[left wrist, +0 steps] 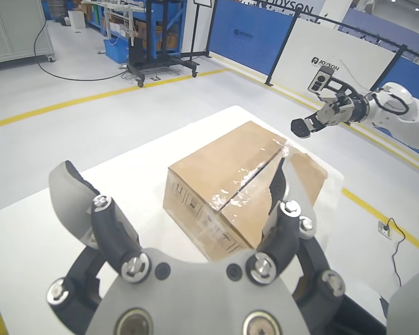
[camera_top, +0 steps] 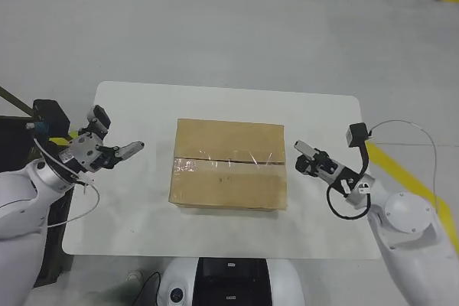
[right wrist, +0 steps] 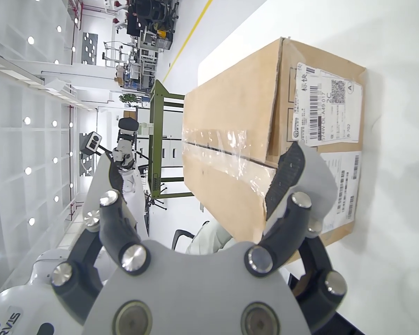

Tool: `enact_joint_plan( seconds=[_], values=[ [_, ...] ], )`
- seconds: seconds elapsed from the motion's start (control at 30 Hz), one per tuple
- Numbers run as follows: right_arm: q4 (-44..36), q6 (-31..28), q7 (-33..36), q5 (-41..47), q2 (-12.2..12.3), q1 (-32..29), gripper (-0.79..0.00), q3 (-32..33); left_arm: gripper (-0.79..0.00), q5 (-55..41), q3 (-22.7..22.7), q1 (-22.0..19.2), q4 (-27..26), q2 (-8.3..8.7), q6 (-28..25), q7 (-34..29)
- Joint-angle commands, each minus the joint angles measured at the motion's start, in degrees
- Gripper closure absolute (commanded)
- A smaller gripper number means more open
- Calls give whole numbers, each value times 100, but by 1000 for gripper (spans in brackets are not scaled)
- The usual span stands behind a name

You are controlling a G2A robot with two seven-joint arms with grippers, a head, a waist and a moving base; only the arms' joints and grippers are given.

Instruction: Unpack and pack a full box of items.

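Note:
A closed brown cardboard box (camera_top: 229,163) sits in the middle of the white table (camera_top: 138,222), its top seam sealed with clear tape. White printed labels cover the end of the box (right wrist: 230,162) that faces the right arm. My left gripper (camera_top: 130,150) hovers to the left of the box (left wrist: 230,193), a short gap away, open with nothing between its fingers. The left gripper (left wrist: 176,176) points toward the box's end. My right gripper (camera_top: 302,153) hangs just off the box's right end, open and empty. The right gripper (right wrist: 202,167) aims at the labelled end.
The table's near strip, in front of the box, is bare, as is its far strip behind it. A dark cart (camera_top: 8,145) stands beyond the table's left edge. A yellow floor line (camera_top: 413,183) runs to the right.

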Motion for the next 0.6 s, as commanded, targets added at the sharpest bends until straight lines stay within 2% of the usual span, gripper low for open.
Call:
enact_joint_plan(
  seconds=[0.0,0.37,0.57],
  values=[
    [-11,54,-18,-35,-2,44,-785,-30,-785,-307,-53,-283,360,59,-98,-345],
    [-141,363,-127,-241,-1,128,-785,-72,-785,-763,162,-1704,2055,322,-492,-1481],
    [-201,547,-172,-296,3,108,-785,-63,-785,-1074,268,-2233,2715,450,-599,-1964]
  ],
)
